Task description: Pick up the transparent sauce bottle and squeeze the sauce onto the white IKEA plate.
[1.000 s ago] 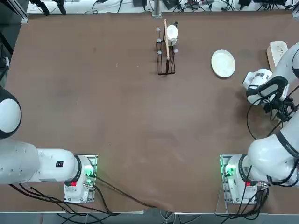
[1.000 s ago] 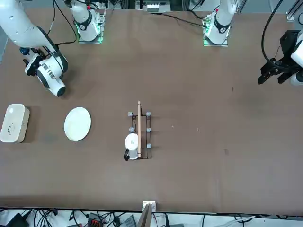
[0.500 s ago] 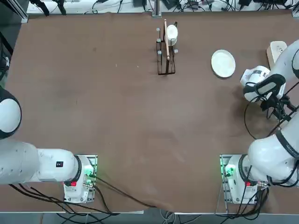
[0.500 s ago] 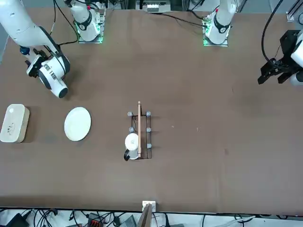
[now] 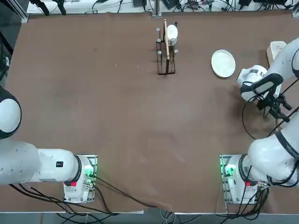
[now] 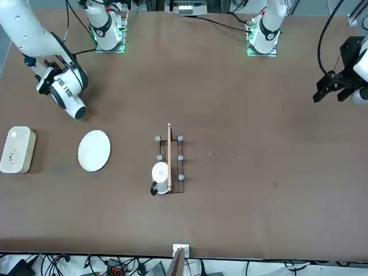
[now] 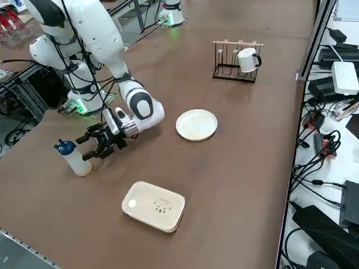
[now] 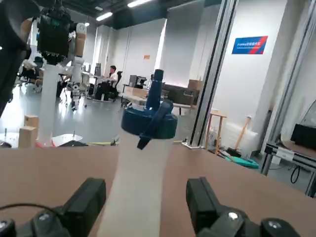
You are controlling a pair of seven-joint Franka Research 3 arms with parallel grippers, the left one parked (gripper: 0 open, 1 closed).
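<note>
From overhead, the white IKEA plate [image 5: 223,63] lies at about two o'clock on the brown counter [image 5: 117,121], with the black wire rack [image 5: 166,49] at its nine o'clock; the right arm's wrist sits at the plate's four o'clock; a rounded white block [image 5: 275,49] shows at the counter's three o'clock edge.

From the front, the plate [image 6: 94,150] lies between the block [image 6: 16,150] and the rack [image 6: 168,165] (which carries a white mug [image 6: 160,172]).

From the right side, the right gripper [image 7: 100,140] reaches level toward the transparent sauce bottle [image 7: 74,159], upright near the counter edge; its jaws stand apart, just beside the bottle.

At the wrist, the bottle [image 8: 138,182] rises between the two fingers [image 8: 88,202], blue cap on top; whether they touch it cannot be told.
</note>
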